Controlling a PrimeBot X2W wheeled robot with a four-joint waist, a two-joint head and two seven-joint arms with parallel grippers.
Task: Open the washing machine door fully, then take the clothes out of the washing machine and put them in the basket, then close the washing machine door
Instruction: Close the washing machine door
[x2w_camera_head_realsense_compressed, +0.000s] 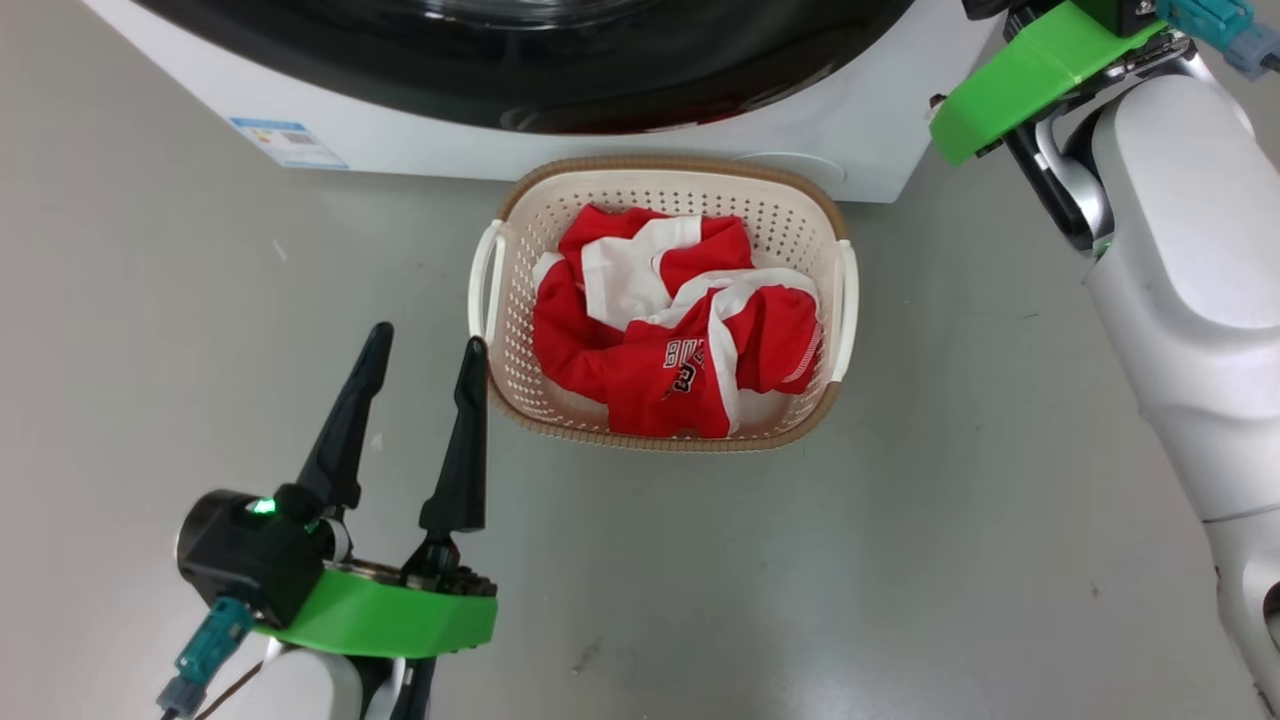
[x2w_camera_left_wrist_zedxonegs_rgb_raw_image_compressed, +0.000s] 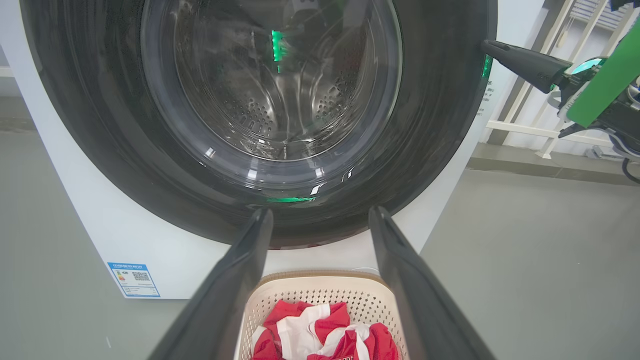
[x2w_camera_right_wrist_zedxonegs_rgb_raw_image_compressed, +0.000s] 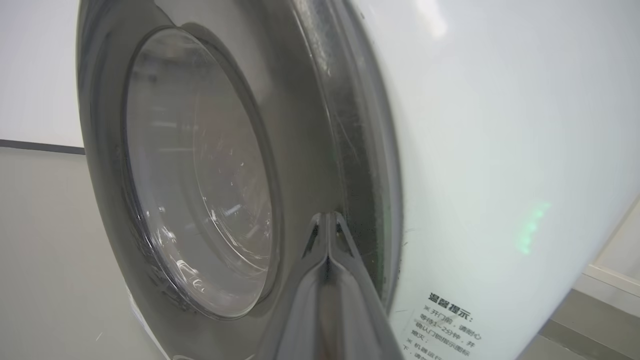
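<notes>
jersey (x2w_camera_head_realsense_compressed: 660, 340) is in the basket (x2w_camera_head_realsense_compressed: 660, 440), which sits on the floor (x2w_camera_head_realsense_compressed: 900, 520) right up against the washer's (x2w_camera_head_realsense_compressed: 450, 140) front, below the door (x2w_camera_left_wrist_zedxonegs_rgb_raw_image_compressed: 280, 85). so by my read only the door is left. right claw (x2w_camera_right_wrist_zedxonegs_rgb_raw_image_compressed: 327, 220) is pressed together, tips on the door's outer edge right where it meets the white front. can't tell from here if the latch has caught.

worry one: if it hasn't and i back off, the door swings out again. worry two: the door is glossy and curved there, so a push could skid the tips off into that seam.

left claw (x2w_camera_head_realsense_compressed: 428, 338) is spread, holding nothing, just beside the basket's left handle (x2w_camera_head_realsense_compressed: 487, 280). a careless swing knocks the basket.
</notes>
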